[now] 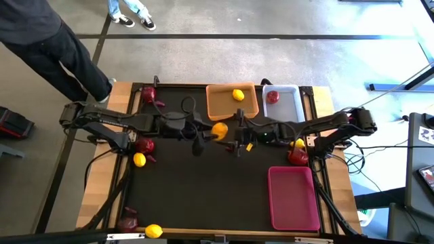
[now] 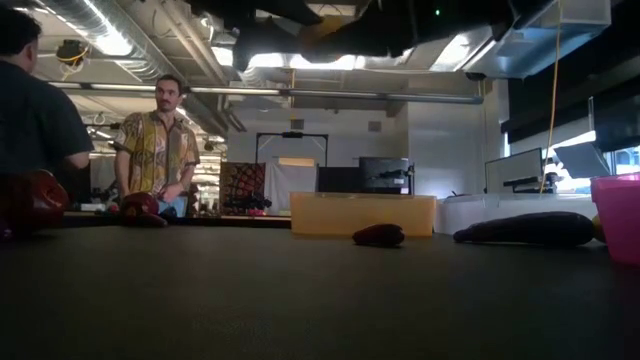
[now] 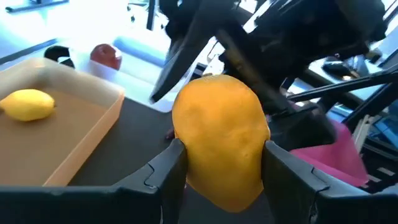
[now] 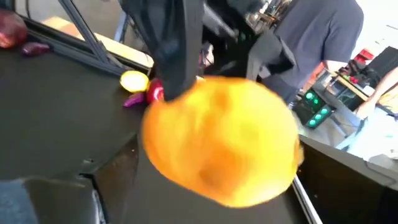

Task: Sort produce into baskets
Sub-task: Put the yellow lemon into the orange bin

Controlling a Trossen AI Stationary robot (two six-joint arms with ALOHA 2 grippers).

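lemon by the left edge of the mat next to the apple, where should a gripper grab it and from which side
Judging from the high view, the lemon is best gripped across its short middle, coming straight down from above. It lies flat and fully exposed on top, but the red apple sits right against its far side, so the fingers probably fit better along the free sides.
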